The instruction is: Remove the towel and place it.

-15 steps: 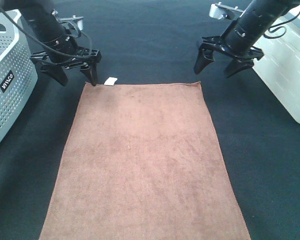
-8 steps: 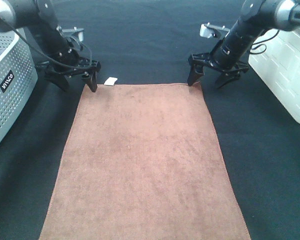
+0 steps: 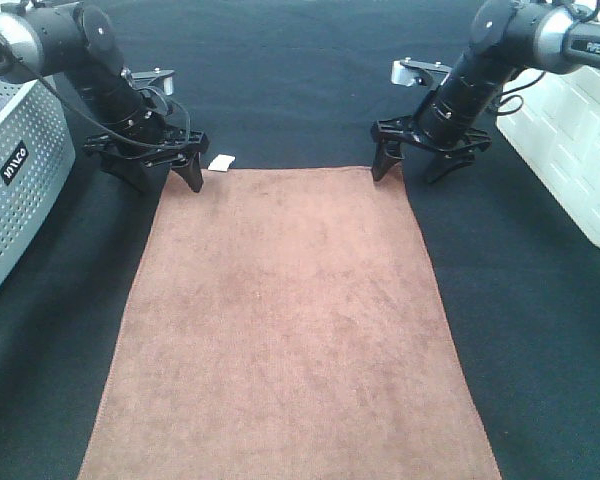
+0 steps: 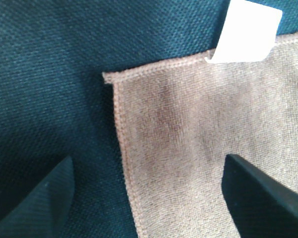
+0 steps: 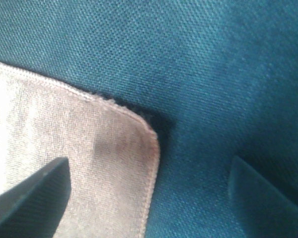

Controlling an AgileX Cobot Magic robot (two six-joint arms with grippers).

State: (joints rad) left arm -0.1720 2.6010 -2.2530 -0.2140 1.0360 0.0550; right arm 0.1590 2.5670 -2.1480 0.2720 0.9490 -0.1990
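Your left gripper (image 3: 168, 180) has its jaws spread wide and straddles the towel's (image 3: 280, 320) far left corner. In the left wrist view the hemmed corner lies between the two fingers (image 4: 260, 198), one over the pile and the other over the dark table cloth (image 3: 300, 80). The white tag (image 3: 221, 162) sticks out from the far hem just beside the inner finger. Your right gripper (image 3: 405, 172) is likewise spread and straddles the far right corner. That corner is rounded, with a thin shadow along its edge. You cannot tell from these views whether any fingertip touches the fabric.

The towel lies flat and square in the middle of the table. Its far hem runs straight between the two grippers, and its near end runs off the bottom of the overhead view. Bare dark cloth lies beyond the far hem and down both long sides. The grey perforated basket (image 3: 10, 190) stands close outside your left arm, and the white bin (image 3: 570, 150) stands close outside your right arm.

Both arms slope down and inward from the far corners, wrists tipped so the fingers point down at the cloth.
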